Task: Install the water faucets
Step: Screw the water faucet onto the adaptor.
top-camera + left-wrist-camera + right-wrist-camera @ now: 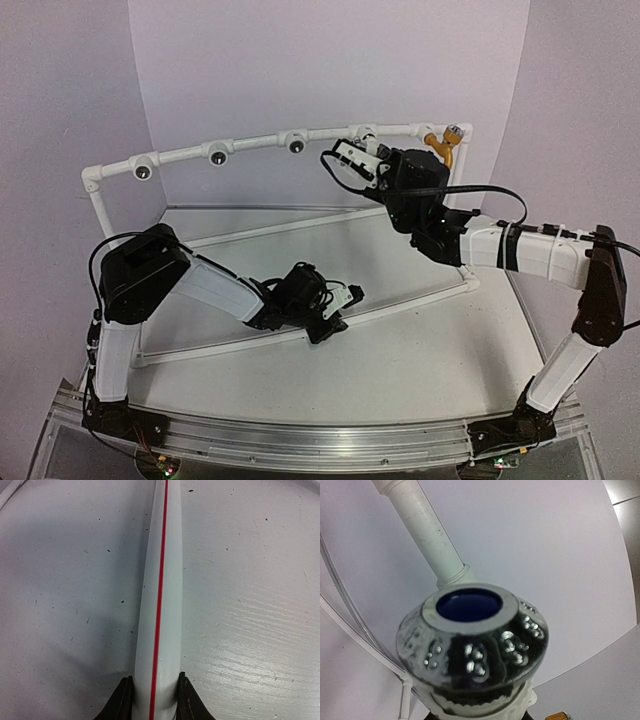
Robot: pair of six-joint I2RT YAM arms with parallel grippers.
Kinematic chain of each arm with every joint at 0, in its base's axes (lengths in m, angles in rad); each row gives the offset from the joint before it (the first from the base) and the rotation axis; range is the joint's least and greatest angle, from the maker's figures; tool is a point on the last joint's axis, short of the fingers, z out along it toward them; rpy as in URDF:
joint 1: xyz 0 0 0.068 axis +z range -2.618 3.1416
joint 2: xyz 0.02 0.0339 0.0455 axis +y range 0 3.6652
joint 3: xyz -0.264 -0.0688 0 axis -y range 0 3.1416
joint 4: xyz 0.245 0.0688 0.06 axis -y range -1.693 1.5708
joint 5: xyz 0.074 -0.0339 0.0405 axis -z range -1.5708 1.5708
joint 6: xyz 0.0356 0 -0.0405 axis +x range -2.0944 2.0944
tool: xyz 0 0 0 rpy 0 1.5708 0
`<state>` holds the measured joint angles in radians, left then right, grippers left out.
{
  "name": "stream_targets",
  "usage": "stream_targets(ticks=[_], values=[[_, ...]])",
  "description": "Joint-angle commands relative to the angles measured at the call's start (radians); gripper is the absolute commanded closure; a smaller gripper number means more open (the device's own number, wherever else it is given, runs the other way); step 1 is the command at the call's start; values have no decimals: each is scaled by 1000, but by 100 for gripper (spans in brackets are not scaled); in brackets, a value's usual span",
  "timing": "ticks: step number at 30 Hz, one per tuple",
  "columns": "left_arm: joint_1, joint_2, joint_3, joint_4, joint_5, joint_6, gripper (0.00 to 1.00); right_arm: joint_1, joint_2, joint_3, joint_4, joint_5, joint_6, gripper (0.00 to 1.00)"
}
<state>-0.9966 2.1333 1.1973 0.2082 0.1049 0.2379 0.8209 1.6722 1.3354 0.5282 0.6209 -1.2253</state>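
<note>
The left claw (154, 692) is clamped on the frame's low white pipe (170, 605), whose red stripe shows only in the wrist view. The right claw (355, 158) is spread around a blue-centred chrome fitting at the top rail (180, 157); whether it holds anything is unclear. The yellow-orange faucet (440, 145) sits at the rail's right end.

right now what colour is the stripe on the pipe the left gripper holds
Red stripe; best in the left wrist view.

Twin black-and-white jointed robot arms
Left arm (215, 287) and right arm (525, 250) wear white link shells between black joint housings; thin black cables (487, 190) loop alongside; the left gripper (152, 702) has dark tapered fingers (120, 705).
</note>
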Motion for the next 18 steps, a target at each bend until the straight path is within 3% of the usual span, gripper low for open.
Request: stream_targets(ticks=[1, 18], values=[[-17, 108, -59, -244, -73, -142, 100, -48, -25, 48, 13, 25, 87, 100], [-25, 117, -55, -245, -83, -138, 100, -66, -34, 64, -81, -14, 232, 100]])
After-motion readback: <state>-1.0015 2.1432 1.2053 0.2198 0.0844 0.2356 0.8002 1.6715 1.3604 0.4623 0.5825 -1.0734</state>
